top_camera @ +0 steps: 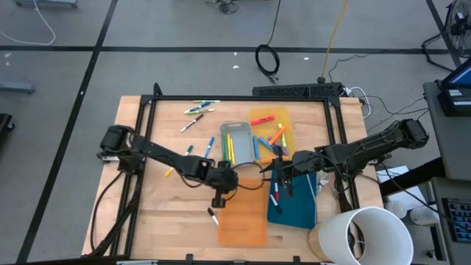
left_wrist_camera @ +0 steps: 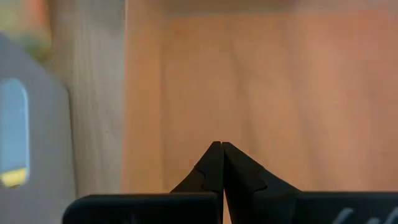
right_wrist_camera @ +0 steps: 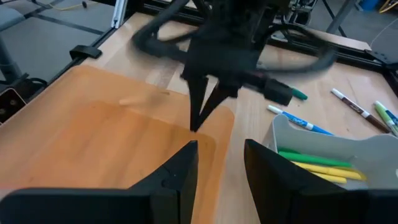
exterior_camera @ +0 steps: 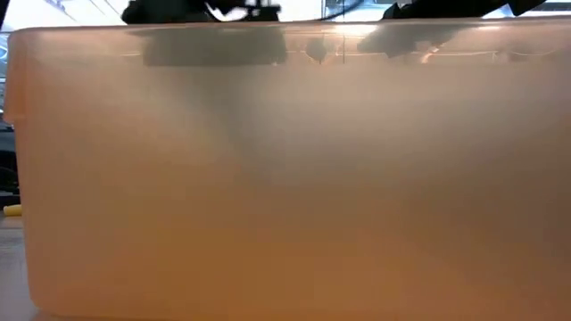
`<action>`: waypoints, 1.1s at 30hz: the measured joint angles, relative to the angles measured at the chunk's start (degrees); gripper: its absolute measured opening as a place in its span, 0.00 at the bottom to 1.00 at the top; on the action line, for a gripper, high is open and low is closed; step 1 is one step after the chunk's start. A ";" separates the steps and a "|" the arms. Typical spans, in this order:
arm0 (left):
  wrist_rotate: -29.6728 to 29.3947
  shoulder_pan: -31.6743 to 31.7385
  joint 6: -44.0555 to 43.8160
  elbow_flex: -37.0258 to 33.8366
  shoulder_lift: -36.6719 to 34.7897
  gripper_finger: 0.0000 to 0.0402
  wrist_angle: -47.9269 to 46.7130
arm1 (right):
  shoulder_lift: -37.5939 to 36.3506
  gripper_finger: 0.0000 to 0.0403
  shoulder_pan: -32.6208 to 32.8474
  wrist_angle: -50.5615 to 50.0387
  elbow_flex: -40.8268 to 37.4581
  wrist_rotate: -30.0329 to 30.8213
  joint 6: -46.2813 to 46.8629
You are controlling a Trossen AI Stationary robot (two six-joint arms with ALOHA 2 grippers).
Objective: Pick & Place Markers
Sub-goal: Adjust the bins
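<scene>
The left gripper [left_wrist_camera: 222,146], fingers pressed together on nothing, is held over the orange tray [top_camera: 243,217]. The right gripper [right_wrist_camera: 219,163], spread and empty, is seen just beside that tray's edge. Markers [top_camera: 229,147] lie in the grey tray [right_wrist_camera: 348,146] past the orange one; others are scattered beyond.

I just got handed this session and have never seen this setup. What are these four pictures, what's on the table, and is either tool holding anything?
Two dark robot arms work at a wooden table. One picture looks straight down. One sits at table height, blocked by the translucent orange tray. Two come from cameras on the wrists. Markers lie scattered. Some are in the grey tray, in the yellow-orange tray and on the teal mat. The left tool is shut and empty above the orange tray. The right tool is open with nothing between its fingers.
</scene>
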 joint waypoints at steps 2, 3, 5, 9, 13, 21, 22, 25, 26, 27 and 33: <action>-2.64 -0.02 0.75 3.13 2.57 0.00 -2.70 | 0.00 0.29 0.00 -0.15 0.00 0.01 0.00; -4.27 0.10 0.80 4.56 3.57 0.00 -4.66 | 0.00 0.29 0.00 -0.12 0.00 0.01 -0.03; -6.77 0.54 0.73 7.11 5.77 0.00 -8.08 | 0.00 0.28 0.00 -0.13 0.00 -0.01 -0.20; -9.56 1.23 -0.87 8.72 8.31 0.00 -10.06 | 0.00 0.28 0.00 -0.20 0.00 -0.01 -0.09; -13.19 1.25 -3.02 8.79 8.57 0.00 -10.26 | 0.00 0.28 0.00 -0.19 0.00 -0.01 -0.28; -22.06 2.19 -6.86 8.80 8.48 0.00 -7.83 | 0.00 0.27 -0.02 -0.17 0.00 -0.01 -0.39; -22.28 2.44 -6.87 8.79 8.48 0.01 -7.39 | 0.00 0.27 -0.02 -0.17 0.00 -0.01 -0.39; -22.83 3.01 -7.10 8.79 8.48 0.01 -5.68 | 0.00 0.27 -0.02 -0.16 0.00 -0.01 -0.24; -22.83 3.21 -7.33 8.79 8.48 0.01 -4.81 | 0.00 0.27 -0.02 -0.15 0.00 -0.01 -0.24; -22.85 3.40 -7.60 8.79 8.48 0.00 -3.78 | 0.00 0.27 -0.02 -0.15 0.00 -0.01 -0.24; -23.58 4.58 -10.87 8.79 8.46 0.02 -0.55 | 0.00 0.26 -0.02 -0.15 0.00 -0.01 -0.24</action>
